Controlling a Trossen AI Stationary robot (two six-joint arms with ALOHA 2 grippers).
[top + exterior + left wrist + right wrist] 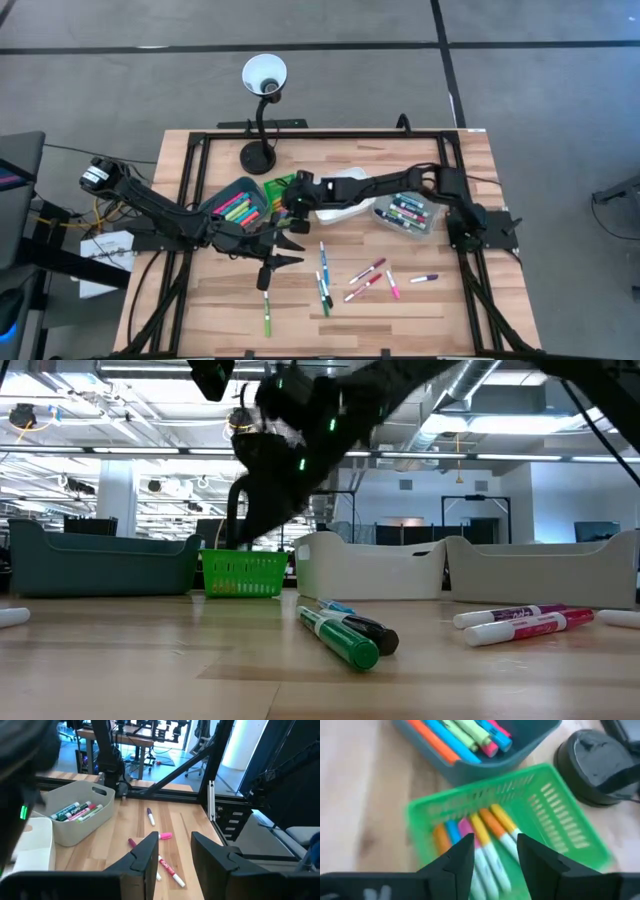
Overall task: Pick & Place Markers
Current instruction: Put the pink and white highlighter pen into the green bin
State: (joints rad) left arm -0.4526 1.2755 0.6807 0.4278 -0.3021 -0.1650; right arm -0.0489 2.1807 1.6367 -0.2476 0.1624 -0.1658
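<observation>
We find markers [238,208] already sorted into bins at frame centre, some nine loose on the desk [450,310] below; right fingers [492,851] parted, empty, over the green basket [560,805]; left fingers [175,851] parted, empty.

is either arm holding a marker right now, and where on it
No. The right gripper hangs open over the green basket with nothing between its fingers; the left gripper is open and empty too.
</observation>
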